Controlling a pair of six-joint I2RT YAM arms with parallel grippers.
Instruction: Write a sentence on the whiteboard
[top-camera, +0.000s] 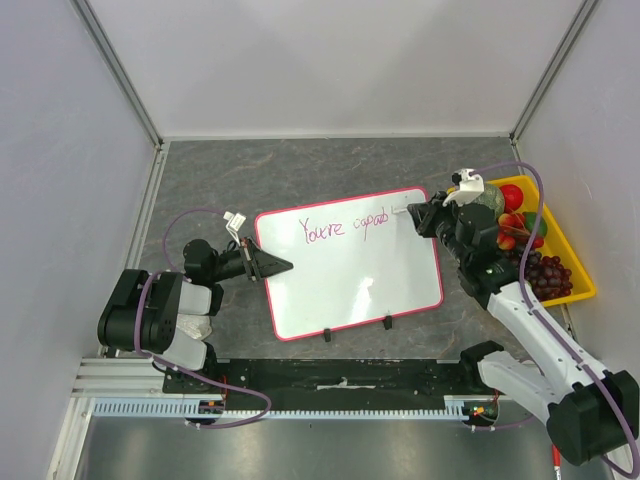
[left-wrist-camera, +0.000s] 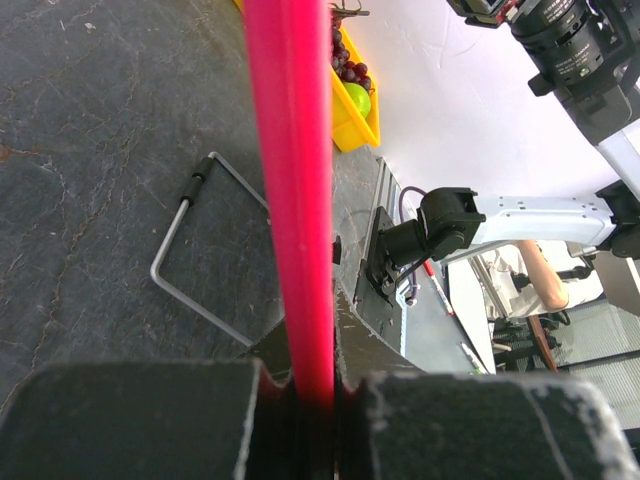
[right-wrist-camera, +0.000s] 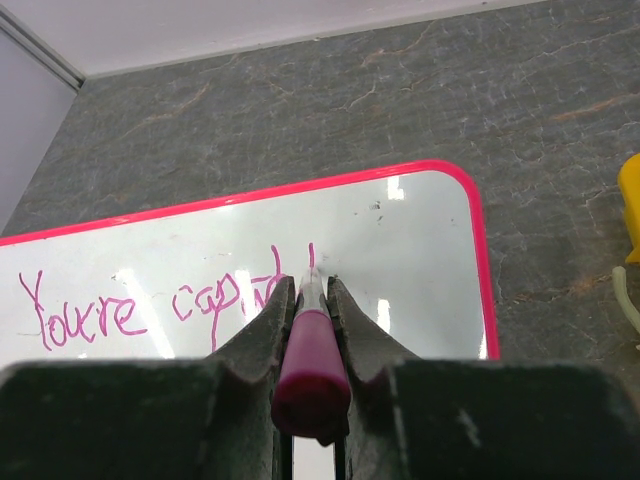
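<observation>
The whiteboard (top-camera: 350, 285) stands at a slant mid-table, white with a pink-red rim and two black clips (top-camera: 327, 333) on its near edge. The sentence (top-camera: 345, 227) reads about "You're capab" in purple-magenta on one line. My right gripper (top-camera: 415, 214) is shut on a magenta-capped marker (right-wrist-camera: 312, 360), whose tip touches the board (right-wrist-camera: 420, 250) at the end of the writing (right-wrist-camera: 130, 305). My left gripper (top-camera: 280, 266) is shut on the board's left rim, which shows edge-on as a pink bar (left-wrist-camera: 290, 200) between the jaws.
A yellow bin (top-camera: 582, 292) with grapes (top-camera: 550, 272) and other fruit stands right of the board, close behind the right arm; it also shows in the left wrist view (left-wrist-camera: 352, 115). A bent wire stand (left-wrist-camera: 190, 250) lies beside the board's edge. Grey walls close in on three sides.
</observation>
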